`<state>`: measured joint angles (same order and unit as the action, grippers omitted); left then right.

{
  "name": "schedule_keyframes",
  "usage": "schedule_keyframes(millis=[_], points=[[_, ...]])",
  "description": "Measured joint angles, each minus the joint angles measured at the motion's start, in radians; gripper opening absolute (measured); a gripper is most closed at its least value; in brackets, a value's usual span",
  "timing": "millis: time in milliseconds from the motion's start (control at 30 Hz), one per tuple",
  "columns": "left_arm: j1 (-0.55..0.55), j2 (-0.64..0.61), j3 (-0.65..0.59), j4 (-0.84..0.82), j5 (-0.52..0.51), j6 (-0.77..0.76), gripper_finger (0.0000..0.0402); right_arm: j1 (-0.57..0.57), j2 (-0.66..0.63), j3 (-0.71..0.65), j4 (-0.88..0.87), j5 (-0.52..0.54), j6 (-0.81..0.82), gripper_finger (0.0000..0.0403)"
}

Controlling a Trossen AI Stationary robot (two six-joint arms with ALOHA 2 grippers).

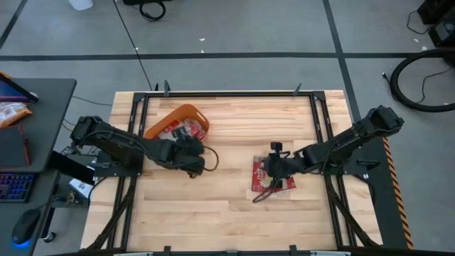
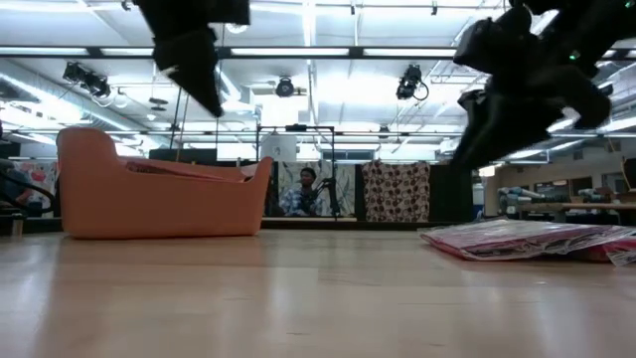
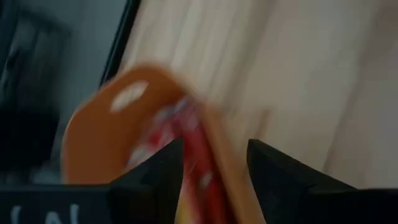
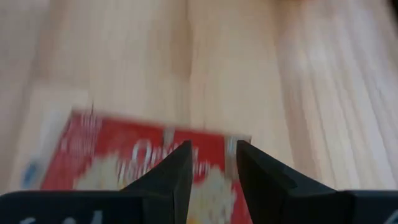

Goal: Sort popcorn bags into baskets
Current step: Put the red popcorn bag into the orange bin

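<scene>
The orange basket (image 1: 162, 122) (image 2: 159, 194) (image 3: 93, 143) sits skewed near the table's far left and holds several red popcorn bags (image 1: 182, 129) (image 3: 196, 155). My left gripper (image 1: 193, 144) (image 2: 204, 85) (image 3: 214, 180) hovers open above the basket's near right end, with nothing between its fingers. More red popcorn bags (image 1: 277, 183) (image 2: 527, 239) (image 4: 124, 155) lie flat in a small pile right of the table's centre. My right gripper (image 1: 269, 173) (image 2: 475, 149) (image 4: 214, 180) hangs just above this pile, fingers a narrow gap apart, clear of the bags in the low view.
Bare wood lies between the basket and the pile and along the near edge (image 1: 213, 220). Dark frame rails (image 1: 138, 114) run along the table's sides. A desk at far left carries an orange-and-white packet (image 1: 11, 112). A person (image 2: 303, 189) sits far behind the table.
</scene>
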<state>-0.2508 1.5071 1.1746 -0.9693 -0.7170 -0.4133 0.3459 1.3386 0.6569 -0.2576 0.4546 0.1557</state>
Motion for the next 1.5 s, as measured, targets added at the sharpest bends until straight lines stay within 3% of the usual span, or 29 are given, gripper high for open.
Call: schedule_keyframes(millis=[200,333,533,667,800,967,1267,1500], points=[[-0.012,0.003,-0.111,0.360,0.026,0.256,0.0182,0.082,0.110,0.176,-0.406,0.034,-0.004,0.0130],[-0.012,0.004,-0.166,0.471,0.075,0.294,0.0182,0.119,0.187,0.227,-0.572,0.003,-0.127,0.0140],[-0.043,0.004,-0.167,0.439,0.074,0.267,0.0182,0.166,0.266,0.241,-0.587,-0.047,-0.300,0.0197],[-0.065,0.004,-0.167,0.438,0.075,0.267,0.0182,0.214,0.312,0.241,-0.585,0.072,-0.420,0.0232],[-0.074,0.004,-0.167,0.437,0.074,0.251,0.0182,0.222,0.352,0.241,-0.562,0.110,-0.480,0.0236],[-0.074,0.004,-0.167,0.434,0.076,0.233,0.0182,0.219,0.378,0.240,-0.469,0.089,-0.551,0.0191],[-0.109,0.002,-0.119,0.369,0.099,0.210,0.0183,0.197,0.378,0.233,-0.378,0.045,-0.571,0.0023],[-0.147,0.006,-0.101,0.406,0.090,0.191,0.0183,0.183,0.359,0.262,-0.391,0.088,-0.568,0.0009]])
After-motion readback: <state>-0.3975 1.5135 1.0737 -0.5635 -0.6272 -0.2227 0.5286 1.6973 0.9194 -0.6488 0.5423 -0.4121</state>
